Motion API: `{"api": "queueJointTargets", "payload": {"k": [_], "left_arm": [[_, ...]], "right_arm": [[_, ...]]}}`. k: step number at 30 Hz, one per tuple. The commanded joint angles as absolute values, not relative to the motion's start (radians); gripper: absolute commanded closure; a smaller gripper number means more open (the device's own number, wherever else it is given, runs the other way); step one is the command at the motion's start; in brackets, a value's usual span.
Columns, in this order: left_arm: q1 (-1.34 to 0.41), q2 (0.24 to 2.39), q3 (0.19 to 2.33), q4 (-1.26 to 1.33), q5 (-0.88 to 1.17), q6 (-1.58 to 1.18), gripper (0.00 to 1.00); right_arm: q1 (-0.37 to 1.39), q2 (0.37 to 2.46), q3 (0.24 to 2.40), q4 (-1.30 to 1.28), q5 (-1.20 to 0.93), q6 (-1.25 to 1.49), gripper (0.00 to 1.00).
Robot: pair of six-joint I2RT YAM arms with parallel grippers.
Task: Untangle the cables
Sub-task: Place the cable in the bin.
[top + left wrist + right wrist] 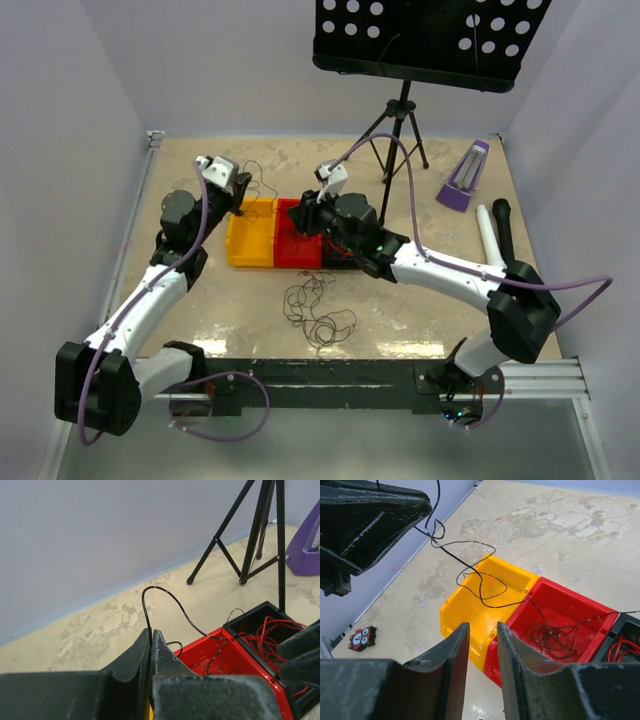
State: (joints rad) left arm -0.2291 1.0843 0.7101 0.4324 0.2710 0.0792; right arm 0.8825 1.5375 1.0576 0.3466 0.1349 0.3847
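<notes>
Over yellow bin (245,255) | black cable (155,587) pinched in left claw (151,632)

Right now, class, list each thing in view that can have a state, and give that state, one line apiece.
Left tool: shut on a black cable that runs to the red bin.
Right tool: open, holding nothing.
Yellow bin: looks empty.
Red bin: holds a dark cable tangle.
Black bin: holds red cables.
Loose cable pile: tangled, lying on the table.
</notes>
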Motion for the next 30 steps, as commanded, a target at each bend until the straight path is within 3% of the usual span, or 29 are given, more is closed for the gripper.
{"api": "queueJointTargets", "payload": {"k": [1, 3, 7, 14, 30], "left_arm": [[-0.209, 1.081, 0.692, 0.497, 0.245, -0.061, 1.0], [-0.206, 1.081, 0.67, 0.509, 0.241, -0.075, 1.0], [-0.18, 1.074, 0.704, 0.517, 0.253, -0.141, 1.0], [-0.15, 1.057, 0.761, 0.482, 0.34, -0.23, 1.0], [-0.135, 1.038, 0.745, 0.465, 0.406, -0.239, 1.0]], "right_arm": [[0.885, 1.45, 1.04, 0.35, 0.158, 0.387, 0.65], [0.885, 1.442, 1.028, 0.354, 0.152, 0.385, 0.62], [0.887, 1.466, 1.022, 0.359, 0.115, 0.355, 0.47], [0.885, 1.578, 1.039, 0.347, 0.133, 0.233, 0.41], [0.887, 1.897, 1.293, 0.503, 0.232, -0.049, 0.42]]}}
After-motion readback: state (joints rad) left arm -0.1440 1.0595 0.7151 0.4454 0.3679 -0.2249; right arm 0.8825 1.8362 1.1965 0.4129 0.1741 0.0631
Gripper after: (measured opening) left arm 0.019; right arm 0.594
